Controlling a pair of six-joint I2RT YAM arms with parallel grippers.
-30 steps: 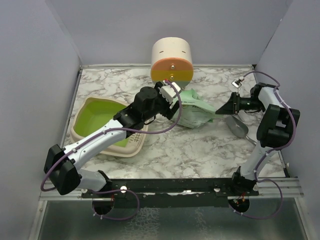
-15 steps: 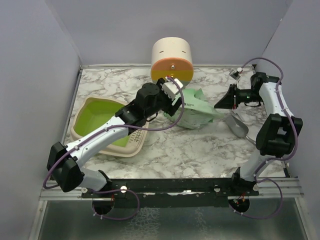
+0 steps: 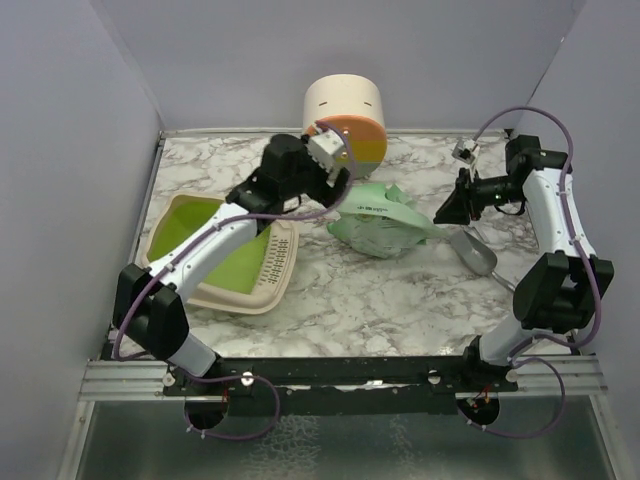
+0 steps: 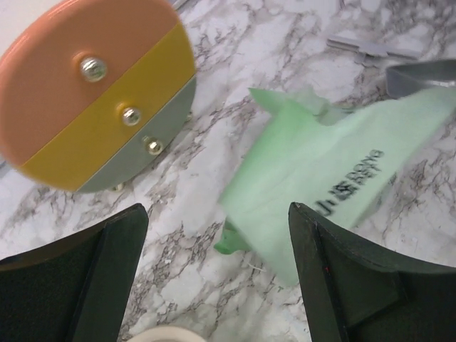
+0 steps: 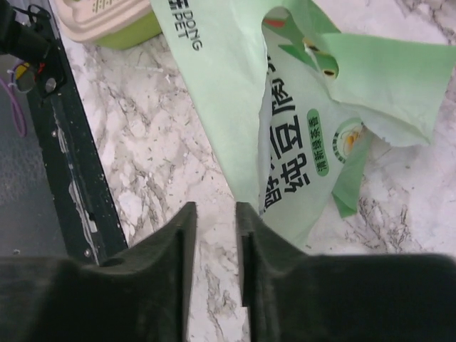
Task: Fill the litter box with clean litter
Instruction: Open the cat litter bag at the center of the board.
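Observation:
The litter box (image 3: 170, 225), a cream tray with a lime-green inside and a slotted panel, lies at the left; its corner also shows in the right wrist view (image 5: 107, 18). The mint-green litter bag (image 3: 385, 215) lies slumped on the marble at mid-table. No loose clean litter shows. My left gripper (image 3: 338, 172) hovers between the bag and the cream cylinder, jaws wide open (image 4: 217, 214) over bare marble, the bag (image 4: 335, 178) beside its right finger. My right gripper (image 3: 438, 214) sits at the bag's right tip, its jaws (image 5: 215, 208) a narrow gap apart with nothing between them, next to the bag (image 5: 299, 121).
A cream cylinder (image 3: 345, 115) with an orange, yellow and teal face (image 4: 100, 92) stands at the back centre. A grey metal scoop (image 3: 475, 250) lies right of the bag. Grey walls close in the left, back and right sides. A black rail (image 5: 71, 178) runs along the near edge.
My left arm has drawn back and to the left, off the bag, toward the cylinder. The bag has settled flatter. My right gripper shut, then parted slightly, and has risen a little.

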